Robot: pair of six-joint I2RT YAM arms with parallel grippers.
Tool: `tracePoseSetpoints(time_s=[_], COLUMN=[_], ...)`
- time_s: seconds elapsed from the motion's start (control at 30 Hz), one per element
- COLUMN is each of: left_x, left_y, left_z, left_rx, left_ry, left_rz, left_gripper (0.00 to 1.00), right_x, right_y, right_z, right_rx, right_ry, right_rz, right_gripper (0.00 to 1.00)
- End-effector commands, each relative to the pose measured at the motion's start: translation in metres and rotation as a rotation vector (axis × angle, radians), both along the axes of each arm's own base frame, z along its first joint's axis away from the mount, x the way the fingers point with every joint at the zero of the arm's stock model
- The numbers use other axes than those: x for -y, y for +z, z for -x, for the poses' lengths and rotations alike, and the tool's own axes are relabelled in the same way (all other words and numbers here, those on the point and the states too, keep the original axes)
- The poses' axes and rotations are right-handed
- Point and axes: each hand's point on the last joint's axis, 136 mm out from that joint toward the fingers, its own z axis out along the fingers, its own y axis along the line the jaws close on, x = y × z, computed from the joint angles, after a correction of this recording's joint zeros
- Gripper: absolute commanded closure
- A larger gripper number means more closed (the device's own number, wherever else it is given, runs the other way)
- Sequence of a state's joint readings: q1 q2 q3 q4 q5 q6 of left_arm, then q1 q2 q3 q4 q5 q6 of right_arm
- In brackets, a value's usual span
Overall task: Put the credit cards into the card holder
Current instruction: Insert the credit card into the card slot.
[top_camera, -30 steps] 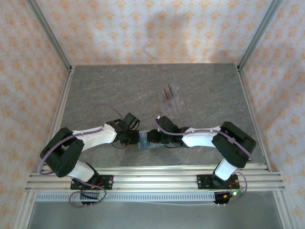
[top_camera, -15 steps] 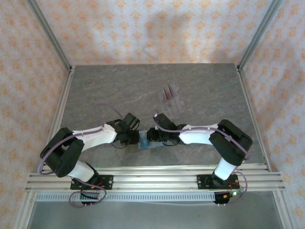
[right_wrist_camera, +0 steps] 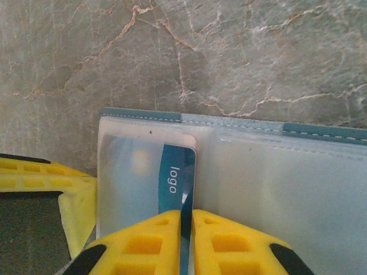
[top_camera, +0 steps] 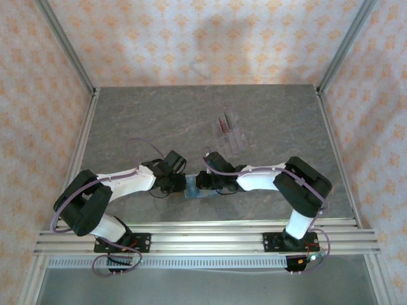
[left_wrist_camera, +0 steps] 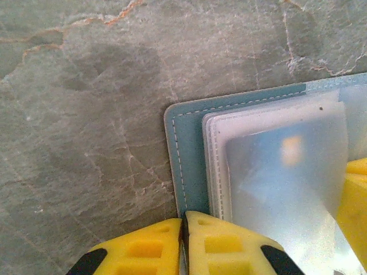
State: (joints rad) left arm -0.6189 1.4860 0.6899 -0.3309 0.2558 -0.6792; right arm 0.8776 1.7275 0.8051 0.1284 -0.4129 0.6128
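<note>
Top external view showed a grey stone table with orange flowery walls around it. Both arms were bent low, meeting at the open wallet near the front. The left gripper pinched the wallet's edge, and the right gripper pinched a blue card in its clear pocket.

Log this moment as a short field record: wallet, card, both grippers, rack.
Wallet: teal fold-over card holder, lying open, clear sleeves up
Card: bright blue "logo" card, lying mostly inside the left sleeve, logo end by the fold
Left gripper: shut on the holder's edge
Right gripper: shut on the blue card
Rack: clear slotted rack, farther back, apart
</note>
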Motion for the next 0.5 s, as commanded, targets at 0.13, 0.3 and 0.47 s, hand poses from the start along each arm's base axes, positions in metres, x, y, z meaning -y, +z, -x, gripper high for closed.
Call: tracePoseSetpoints(time_s=[0.13,0.3,0.47], left_x=[-0.013,-0.014,-0.015], left_y=[-0.022,-0.022,-0.022], left_z=[0.012,0.012,0.013], left_rx=[-0.044,-0.042,-0.041], left_ry=[-0.005,-0.004,-0.004], left_rz=[-0.044,-0.048,-0.050], left_gripper=[0.89,0.89,0.89], right_x=[-0.017,-0.014,0.005], right_y=[0.010,0.016,0.033], right_z=[-0.008,-0.011,-0.016], right_rx=[0.006,0.028,0.090], right_ry=[-0.006,-0.017,-0.035], right_rz=[-0.086,-0.081,0.014], right_gripper=[0.87,0.82,0.73])
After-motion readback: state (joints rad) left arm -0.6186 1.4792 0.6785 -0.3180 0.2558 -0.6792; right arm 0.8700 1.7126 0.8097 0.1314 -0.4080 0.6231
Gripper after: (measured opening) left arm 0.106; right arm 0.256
